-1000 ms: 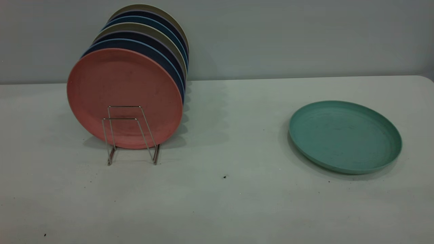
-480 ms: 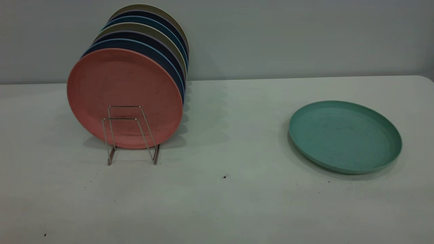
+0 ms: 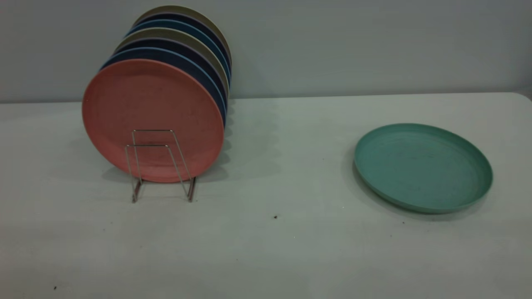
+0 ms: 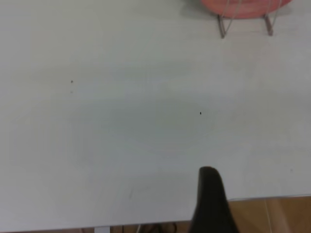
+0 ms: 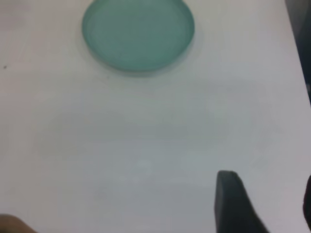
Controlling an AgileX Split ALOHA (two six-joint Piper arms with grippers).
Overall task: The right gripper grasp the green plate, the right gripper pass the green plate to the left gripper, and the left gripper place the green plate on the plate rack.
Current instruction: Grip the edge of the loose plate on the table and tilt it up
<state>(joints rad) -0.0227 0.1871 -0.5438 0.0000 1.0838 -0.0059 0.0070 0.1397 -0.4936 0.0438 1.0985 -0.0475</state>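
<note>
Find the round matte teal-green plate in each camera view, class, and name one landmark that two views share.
Exterior view: the round matte teal-green plate lies flat on the white table, at the picture's right.
Left wrist view: not in it.
Right wrist view: the plate lies flat, apart from the gripper.
Shared landmark: the thin silver wire plate rack holding the salmon-pink plate shows in the exterior and left wrist views.

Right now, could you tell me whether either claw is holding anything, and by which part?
Nothing is held. The green plate lies flat on the table, apart from the right claw and left claw.
</note>
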